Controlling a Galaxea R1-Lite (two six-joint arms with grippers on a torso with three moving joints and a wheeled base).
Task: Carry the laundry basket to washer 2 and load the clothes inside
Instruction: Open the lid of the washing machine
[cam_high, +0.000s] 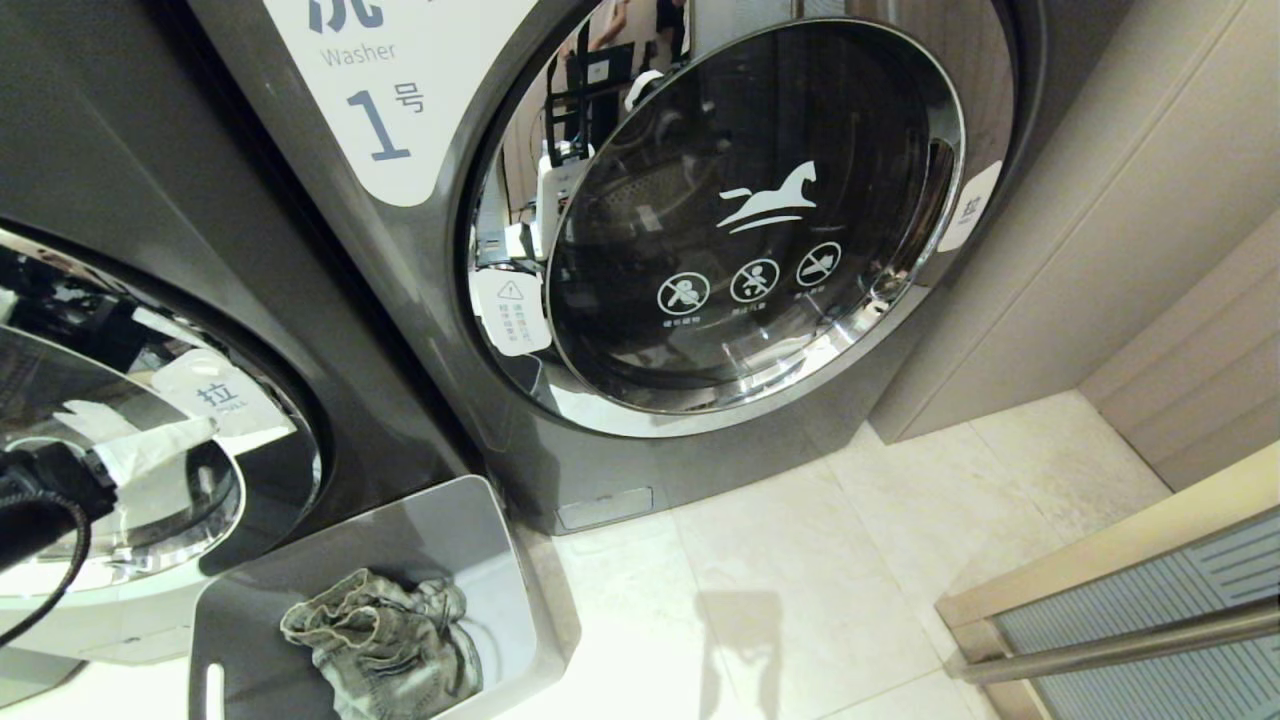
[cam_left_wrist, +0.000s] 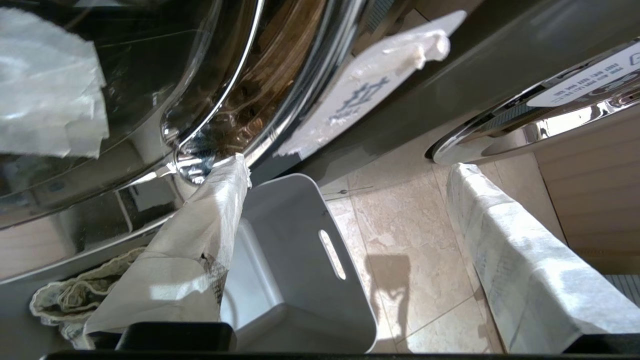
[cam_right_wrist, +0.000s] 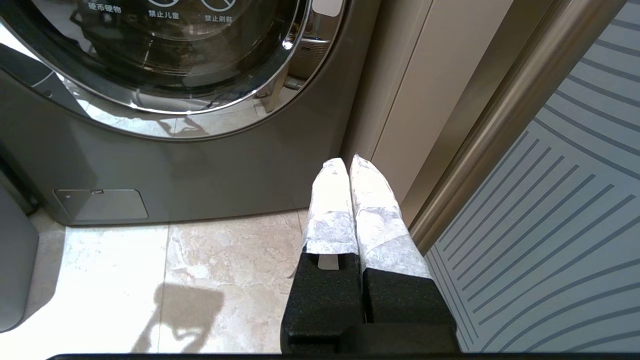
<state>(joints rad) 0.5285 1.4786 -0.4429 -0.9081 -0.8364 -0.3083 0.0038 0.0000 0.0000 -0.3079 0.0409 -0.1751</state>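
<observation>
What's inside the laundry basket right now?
The laundry basket holds one crumpled pale denim garment on its floor. Whatever lies under the garment, and the basket's near end, cannot be seen.

A: Grey front-loader labelled "Washer 1" (cam_high: 380, 90), round glass door (cam_high: 750, 220) shut, horse logo on glass

B: Pale tiled floor (cam_high: 800, 560) below, beige wall panel (cam_high: 1100, 200) just beside it

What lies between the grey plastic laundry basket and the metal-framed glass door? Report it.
Bare pale floor tile between grey plastic laundry basket and glass door, head view.
</observation>
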